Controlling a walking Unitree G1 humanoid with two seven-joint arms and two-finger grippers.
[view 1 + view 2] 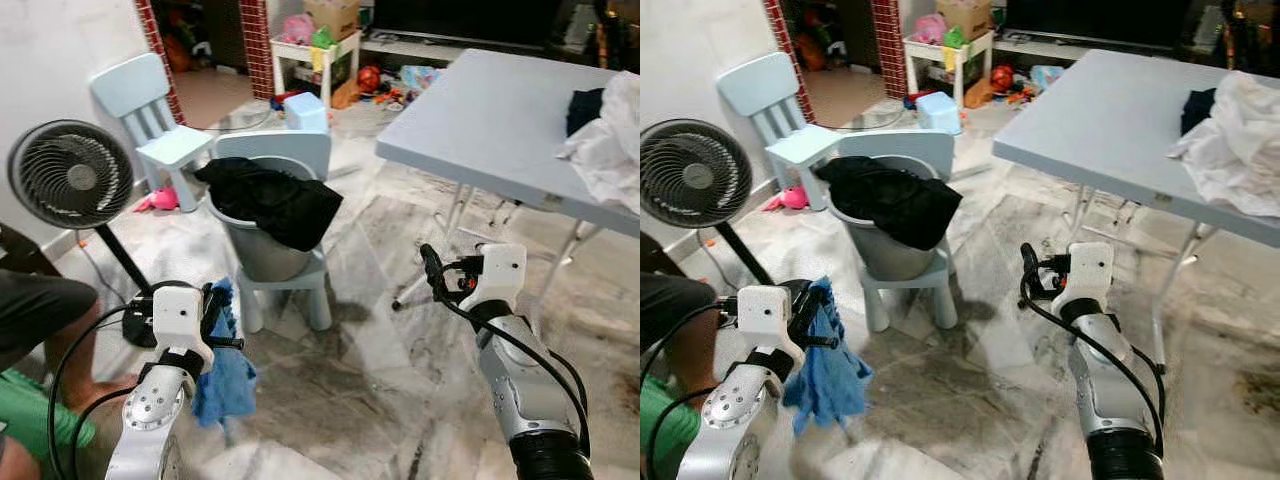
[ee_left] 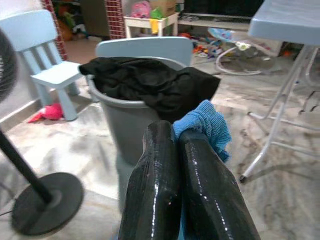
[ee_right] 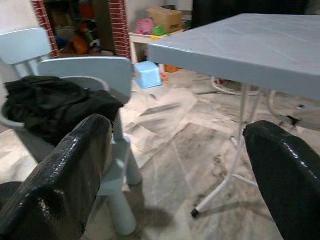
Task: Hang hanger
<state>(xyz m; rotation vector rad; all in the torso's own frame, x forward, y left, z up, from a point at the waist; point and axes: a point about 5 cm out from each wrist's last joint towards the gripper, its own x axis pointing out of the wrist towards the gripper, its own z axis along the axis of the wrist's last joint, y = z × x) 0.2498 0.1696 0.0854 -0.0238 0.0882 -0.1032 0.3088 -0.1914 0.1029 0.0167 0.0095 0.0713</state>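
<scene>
Left pincer point(image 1: 222, 315) pressed together on a blue terry cloth point(image 1: 225, 375), dangling limp over the marbled tile floor point(image 1: 350, 390) beside a seated person's leg point(image 1: 40, 310). Right pincer point(image 1: 1030, 270) spread wide and empty, held forward between the small pale-blue plastic chair point(image 1: 300, 155) and the grey folding desk point(image 1: 490, 120). No hanger to be made out anywhere, nor any rail to hang it on; task's own thing cannot be placed from here. Grey round plastic bucket point(image 1: 255, 250) on the chair seat, draped with black crumpled clothing point(image 1: 275, 200); white bunched laundry point(image 1: 1235, 140) and a dark garment point(image 1: 1200, 108) on the desk. Risks, as a judgement: trailing cloth likely to snag on the black pedestal fan point(image 1: 70, 175) or its cable, or brush the leg, with any swing leftward; thin grip on one corner could slip; bucket perched on a light chair easy to tip with a careless reach; open right fingers close to the desk legs, prone to knock them when turning.
</scene>
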